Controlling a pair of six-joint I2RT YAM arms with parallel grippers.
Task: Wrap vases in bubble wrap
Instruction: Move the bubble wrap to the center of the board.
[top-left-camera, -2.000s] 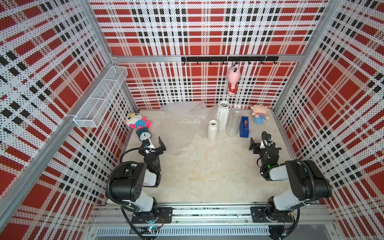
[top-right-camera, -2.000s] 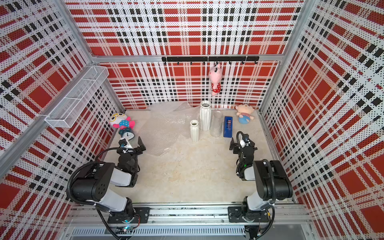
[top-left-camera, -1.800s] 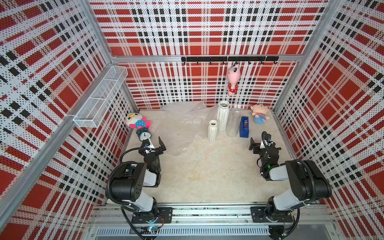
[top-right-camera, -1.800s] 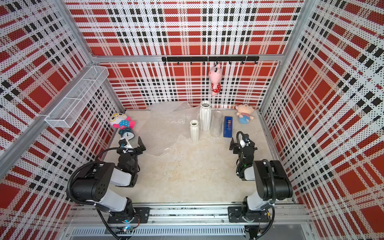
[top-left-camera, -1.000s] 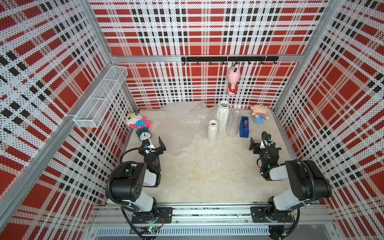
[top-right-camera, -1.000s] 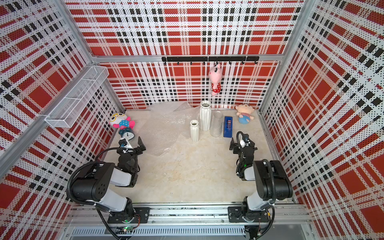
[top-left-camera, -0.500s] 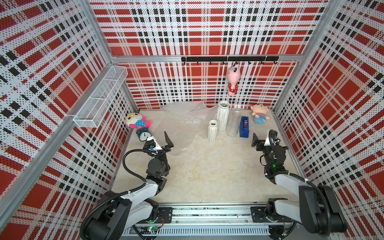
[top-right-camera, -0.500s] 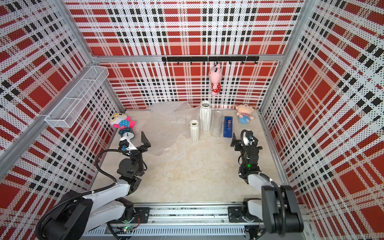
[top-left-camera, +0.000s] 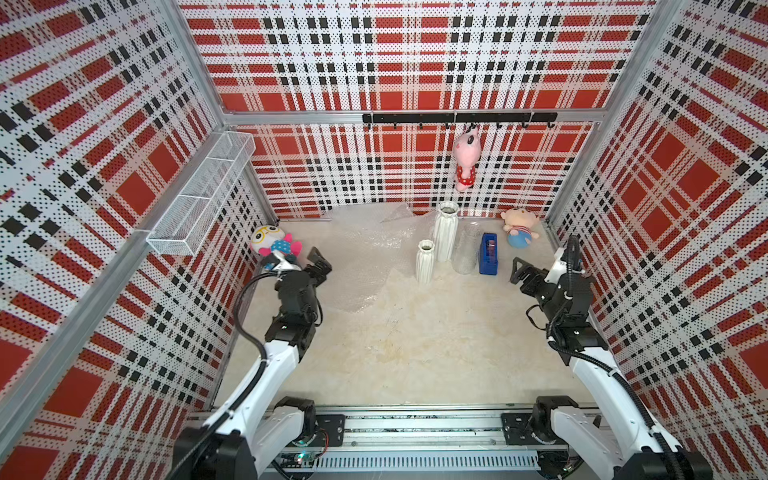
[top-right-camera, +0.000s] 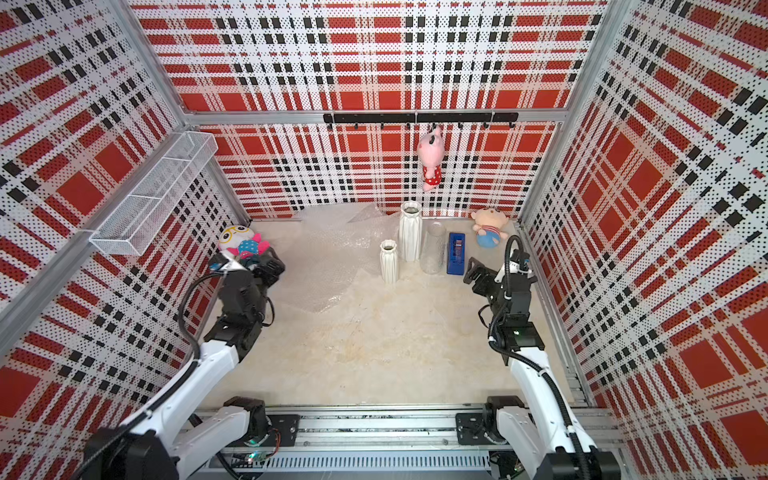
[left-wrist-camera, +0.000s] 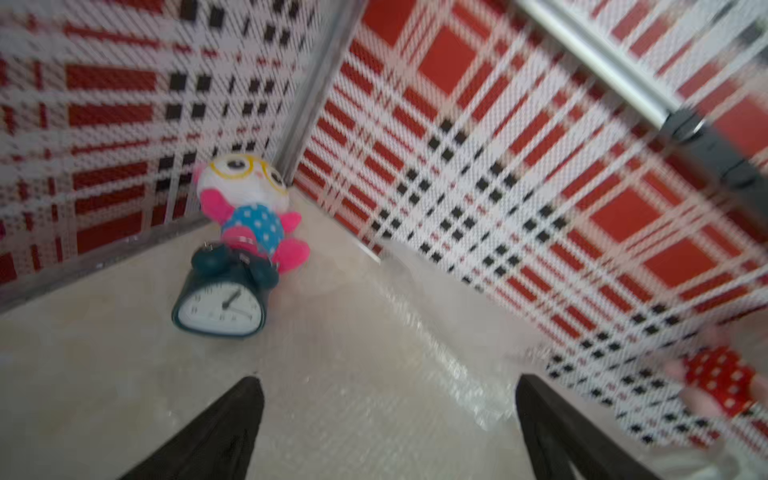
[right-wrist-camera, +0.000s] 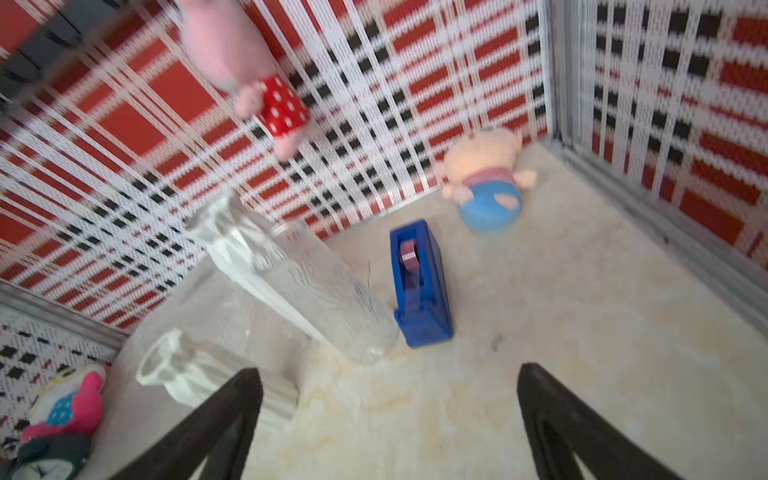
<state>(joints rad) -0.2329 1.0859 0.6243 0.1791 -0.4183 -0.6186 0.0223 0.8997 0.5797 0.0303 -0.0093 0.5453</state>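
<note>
At the back of the desk (top-left-camera: 415, 345), a tall white ribbed vase (top-left-camera: 445, 232), a shorter ribbed vase (top-left-camera: 424, 264) and a clear glass cylinder (top-left-camera: 466, 249) are grouped upright. Crinkled bubble wrap (top-left-camera: 365, 253) is spread just beside them, toward the left arm (top-left-camera: 293, 299). An alarm clock (left-wrist-camera: 219, 305), largely hidden behind that arm in both top views, is shown plainly by the left wrist view. The jaws of the left arm and the right arm (top-left-camera: 561, 299) are held wide open, gripping nothing.

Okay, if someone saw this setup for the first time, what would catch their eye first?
The red, black and white plaid walls all around dominate. Next comes a pink plush toy hanging from the black hook rail at the back. Below it, a tall white vase, short white vase and glass vase cluster beside a blue tape dispenser.
</note>
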